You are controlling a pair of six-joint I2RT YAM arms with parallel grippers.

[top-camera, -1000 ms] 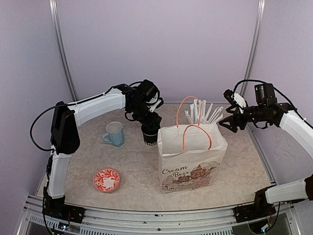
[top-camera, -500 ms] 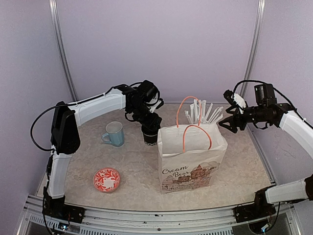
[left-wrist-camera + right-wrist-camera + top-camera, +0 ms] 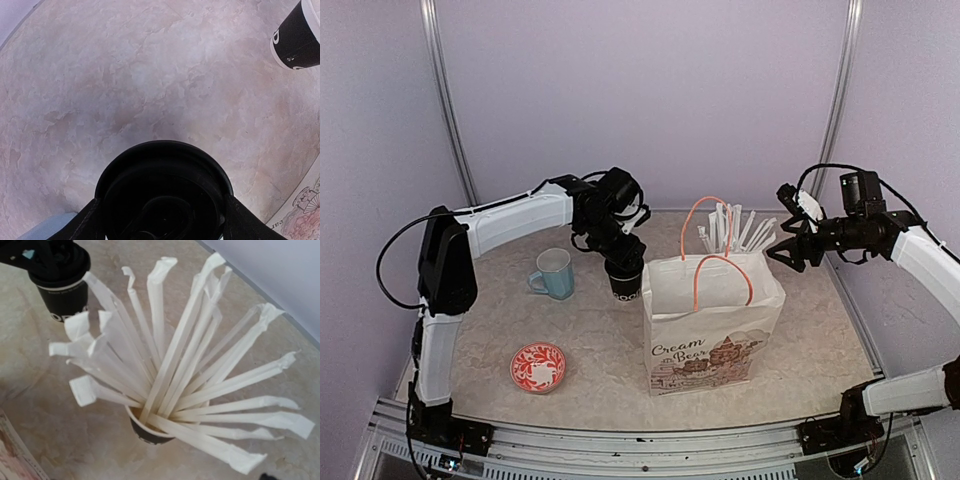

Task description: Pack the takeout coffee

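Observation:
The takeout coffee [image 3: 626,285], a small black cup with white lettering and a black lid, stands left of the paper bag. My left gripper [image 3: 623,262] comes down over it from above. In the left wrist view the round lid [image 3: 165,170] fills the space between my two fingers [image 3: 90,220], which press against its sides. The right wrist view shows the same cup [image 3: 62,295] at the top left under the left gripper. My right gripper [image 3: 788,250] hovers open beside the straws, behind the bag's right side, holding nothing.
A white paper bag [image 3: 710,320] with orange handles stands open mid-table. Behind it is a black cup full of white wrapped straws [image 3: 730,230], [image 3: 160,425]. A light blue mug [image 3: 555,273] sits left of the coffee, and a red patterned saucer [image 3: 538,366] lies near the front left.
My left arm shifted slightly and its fingers drew in a little around the lid. The cup sits almost where it was. The right arm has not moved.

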